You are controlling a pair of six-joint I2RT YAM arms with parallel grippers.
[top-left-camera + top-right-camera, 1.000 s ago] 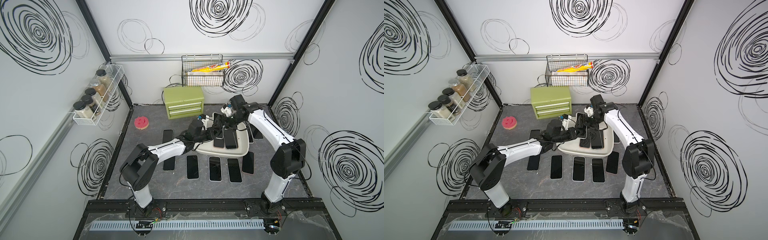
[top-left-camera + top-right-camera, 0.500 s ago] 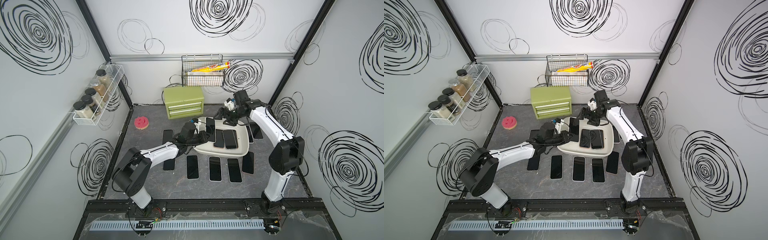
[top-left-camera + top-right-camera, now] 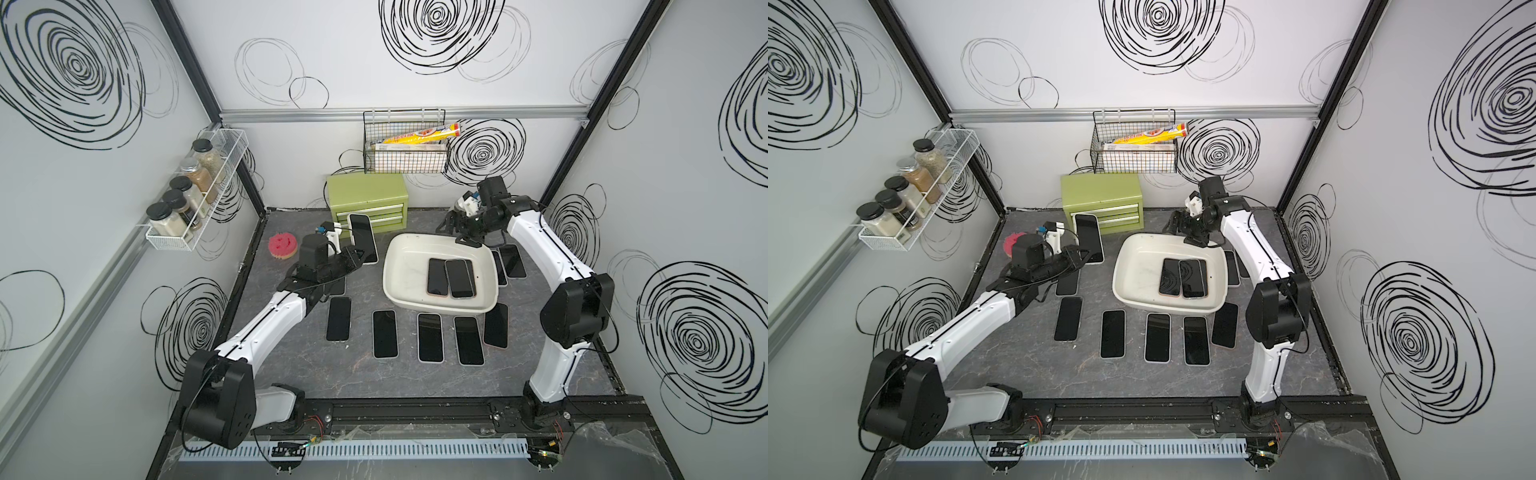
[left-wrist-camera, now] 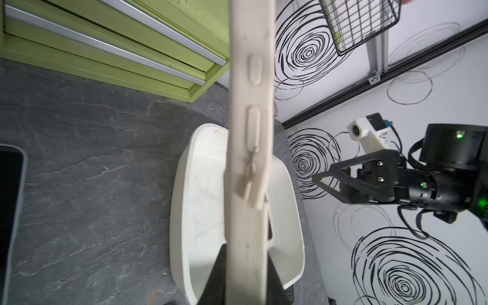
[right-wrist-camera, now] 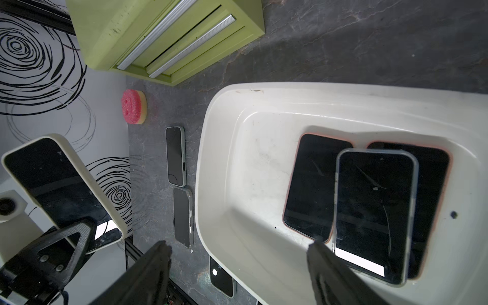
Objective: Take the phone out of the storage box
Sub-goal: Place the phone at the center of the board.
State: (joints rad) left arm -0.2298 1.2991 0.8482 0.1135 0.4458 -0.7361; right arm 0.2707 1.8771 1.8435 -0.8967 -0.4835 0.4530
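The left gripper (image 3: 358, 255) is pinching a phone (image 3: 363, 235) over open floor (image 3: 291, 374), now clear of the storage box (image 3: 392, 291) rim. The right gripper (image 3: 454, 232) is hovering spread above its far rim.

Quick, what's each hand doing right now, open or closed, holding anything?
Left hand: closed on a phone, outside the storage box.
Right hand: open, empty.

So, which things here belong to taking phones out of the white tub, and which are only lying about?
For the job: shallow white plastic tub; dark-screened phones inside it; cream-cased phone gripped by the left pincer; open right pincer near the tub's far rim.
Lying about: green two-drawer chest; pink round sponge; black wire basket; white wire rack of spice jars; black phones on the grey table.
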